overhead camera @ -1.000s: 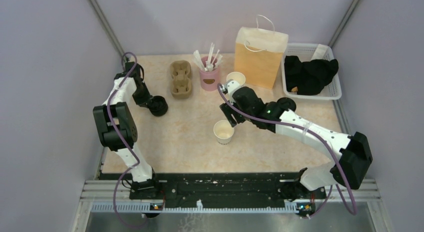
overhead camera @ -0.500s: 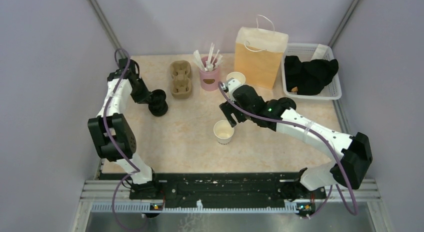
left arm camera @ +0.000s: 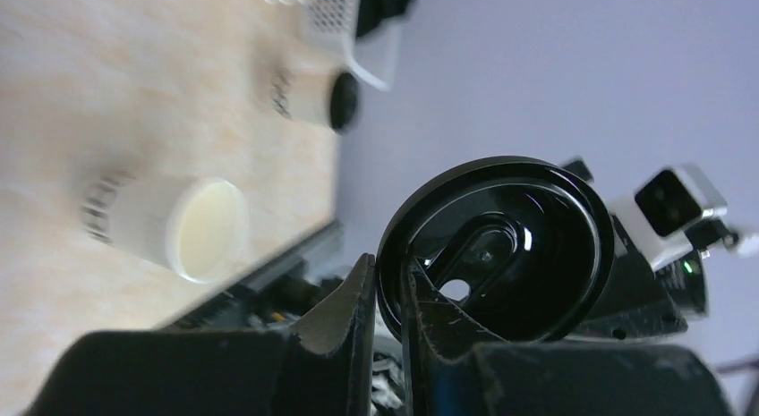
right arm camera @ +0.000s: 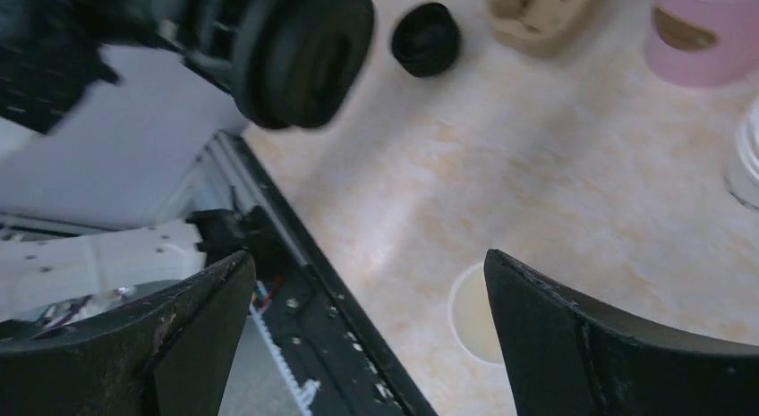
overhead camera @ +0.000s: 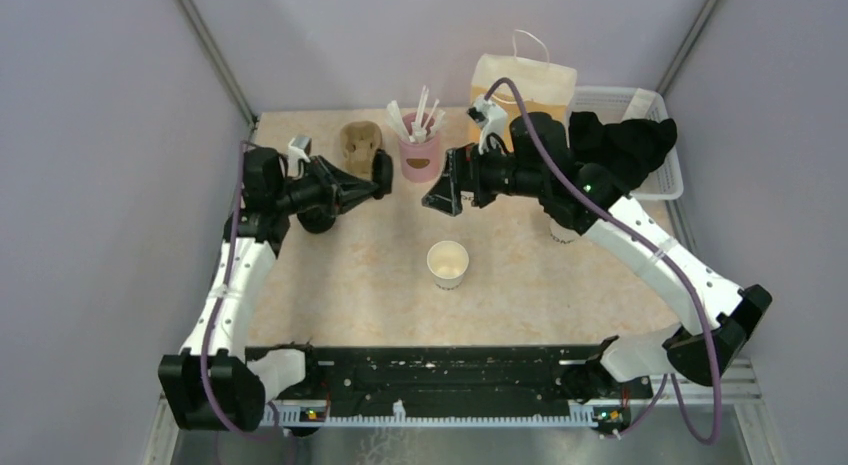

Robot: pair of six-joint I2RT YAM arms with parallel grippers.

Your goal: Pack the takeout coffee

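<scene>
My left gripper (overhead camera: 374,179) (left arm camera: 387,275) hangs above the table, shut on the rim of a black lid (left arm camera: 498,246) (right arm camera: 304,54), which stands on edge. Facing it a little to the right, my right gripper (overhead camera: 440,193) (right arm camera: 367,259) is open wide and empty, also raised. Below and between them a lidless white paper cup (overhead camera: 447,263) (left arm camera: 192,228) (right arm camera: 479,313) with dark lettering stands upright. One takeout coffee cup (left arm camera: 311,98) with its black lid on stands further right, mostly hidden under the right arm (overhead camera: 562,232) in the top view.
A stack of black lids (overhead camera: 318,219) (right arm camera: 426,38) sits behind the left arm. Along the back stand a brown cup carrier (overhead camera: 358,141) (right arm camera: 537,12), a pink cup of stirrers (overhead camera: 420,157), a paper bag (overhead camera: 520,85) and a white basket (overhead camera: 672,185) with black cloth.
The left arm lifted a lid off the stack and swung it right, up over the table. The right gripper left the lidless cup, rose towards the back and opened wider.
</scene>
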